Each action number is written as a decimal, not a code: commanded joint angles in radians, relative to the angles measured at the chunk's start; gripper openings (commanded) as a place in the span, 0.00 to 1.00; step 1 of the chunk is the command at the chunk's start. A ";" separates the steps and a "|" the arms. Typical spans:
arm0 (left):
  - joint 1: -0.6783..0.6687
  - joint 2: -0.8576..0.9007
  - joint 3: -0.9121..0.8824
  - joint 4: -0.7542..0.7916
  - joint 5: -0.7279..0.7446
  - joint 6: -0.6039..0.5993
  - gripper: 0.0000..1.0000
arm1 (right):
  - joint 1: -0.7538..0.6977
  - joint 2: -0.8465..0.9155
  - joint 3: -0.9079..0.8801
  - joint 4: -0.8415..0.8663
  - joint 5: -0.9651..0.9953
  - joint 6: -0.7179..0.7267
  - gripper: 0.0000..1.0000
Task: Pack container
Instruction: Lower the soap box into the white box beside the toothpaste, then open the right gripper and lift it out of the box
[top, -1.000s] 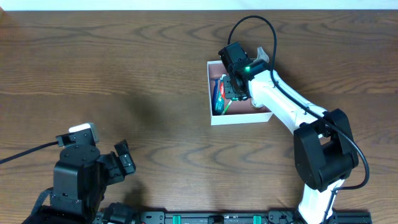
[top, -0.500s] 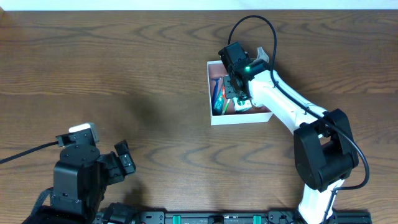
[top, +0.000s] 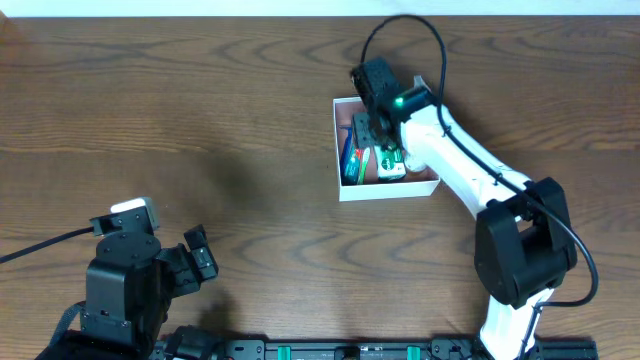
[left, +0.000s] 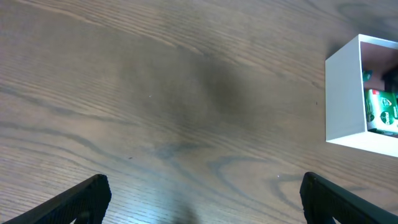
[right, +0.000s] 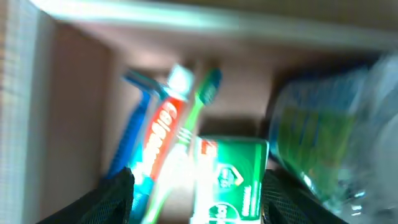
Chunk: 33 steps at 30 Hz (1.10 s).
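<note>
Wooden table (top: 180, 120); container (top: 338, 160) partly under arm (top: 450, 150)

Dark wood-grain table (top: 200, 120)

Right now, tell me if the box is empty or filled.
Partly filled: toothpaste, a green toothbrush and a green carton lie inside the box.

White right arm (top: 455, 160), black joints (top: 520, 250), green light (top: 399, 100).
</note>
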 joint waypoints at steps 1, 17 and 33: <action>0.006 0.000 -0.001 0.000 -0.008 -0.009 0.98 | -0.006 -0.064 0.111 -0.029 -0.031 -0.053 0.64; 0.006 0.000 -0.001 0.000 -0.008 -0.009 0.98 | -0.262 -0.376 0.445 -0.421 0.061 -0.132 0.93; 0.006 0.000 -0.001 0.000 -0.008 -0.009 0.98 | -0.597 -0.493 0.214 -0.668 -0.072 -0.100 0.99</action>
